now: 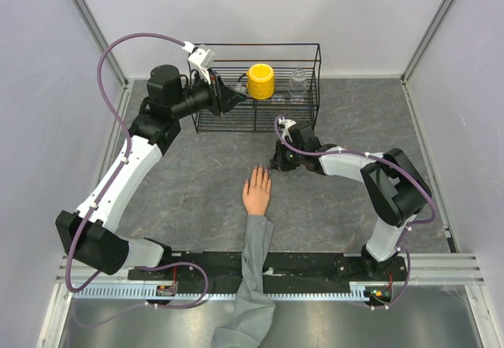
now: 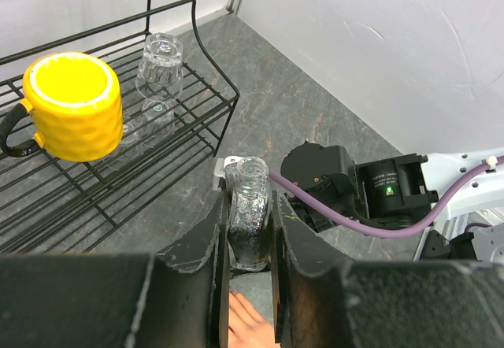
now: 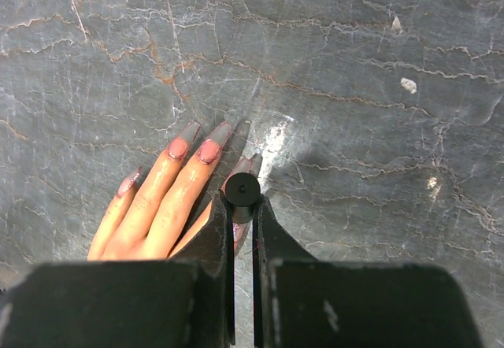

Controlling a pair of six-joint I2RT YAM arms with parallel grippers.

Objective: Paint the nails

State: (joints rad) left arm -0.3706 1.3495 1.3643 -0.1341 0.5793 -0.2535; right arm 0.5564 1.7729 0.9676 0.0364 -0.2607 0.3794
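Over the nails (image 3: 209,151), right claw (image 3: 242,201) low, tilted downward

nails (image 3: 209,152) pink glitter | hand (image 3: 150,206) peach | mug (image 1: 261,81) yellow | table (image 1: 197,190) veined grey | bottle (image 2: 250,222) dark glitter | cap (image 3: 242,187) black

The right gripper (image 3: 242,206) is clamped on a black round cap (image 3: 242,188), its two dark fingers nearly touching. Just left of it a peach dummy hand (image 3: 153,210) lies flat on the grey marbled table (image 3: 378,127), fingers pointing up and to the right. Its long nails (image 3: 208,151) look pink and glittery. One finger is partly hidden behind the gripper.
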